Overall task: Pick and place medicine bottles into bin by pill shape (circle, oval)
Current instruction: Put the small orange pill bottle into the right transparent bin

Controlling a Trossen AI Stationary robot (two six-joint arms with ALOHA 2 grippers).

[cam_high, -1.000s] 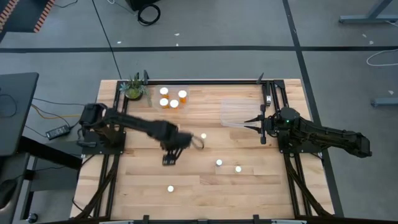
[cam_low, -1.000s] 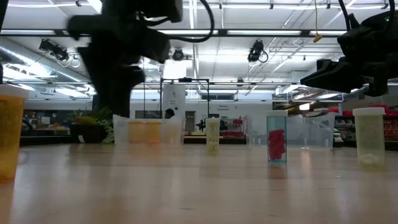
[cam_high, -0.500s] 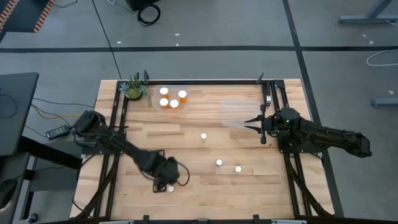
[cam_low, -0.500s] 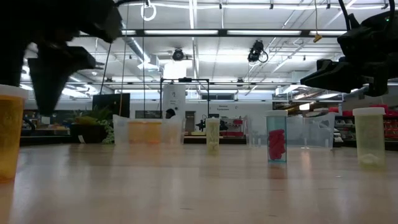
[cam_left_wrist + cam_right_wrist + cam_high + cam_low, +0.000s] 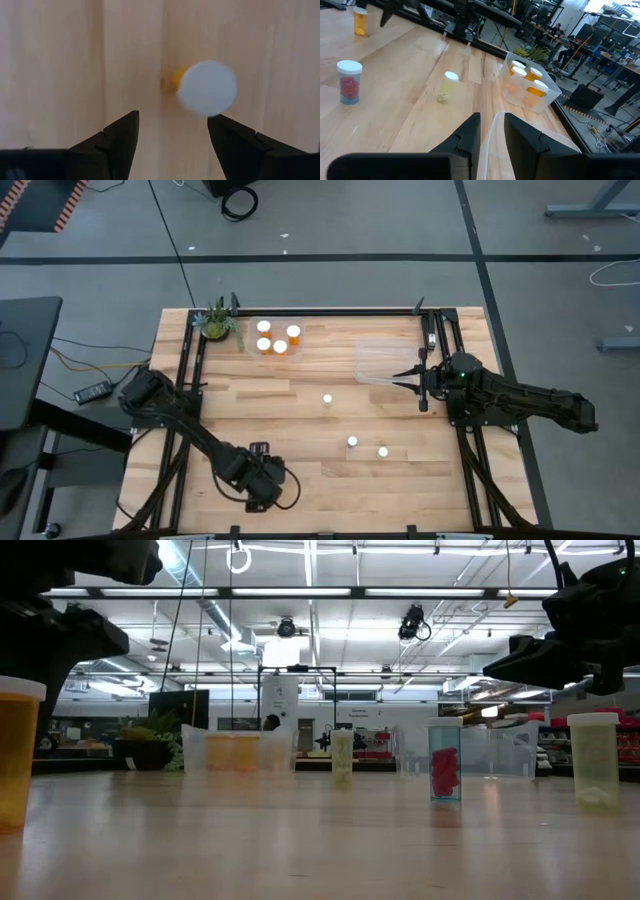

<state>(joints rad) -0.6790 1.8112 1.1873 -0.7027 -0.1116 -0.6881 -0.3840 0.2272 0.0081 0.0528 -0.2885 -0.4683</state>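
A: What changed?
B: The left gripper (image 5: 172, 131) swung to the table's (image 5: 420, 480) near edge, above an orange bottle (image 5: 206, 88), jaws parted, holding nothing.
A: Right gripper (image 5: 399, 379)?
B: Partly open, waiting beside the far-right bin (image 5: 378, 357).

arms: two, dark, jointed | left end effector (image 5: 172, 137): two black wedge-shaped fingers with stepped inner edges | right end effector (image 5: 492, 132): same black fingers | right arm: small green light near its wrist housing
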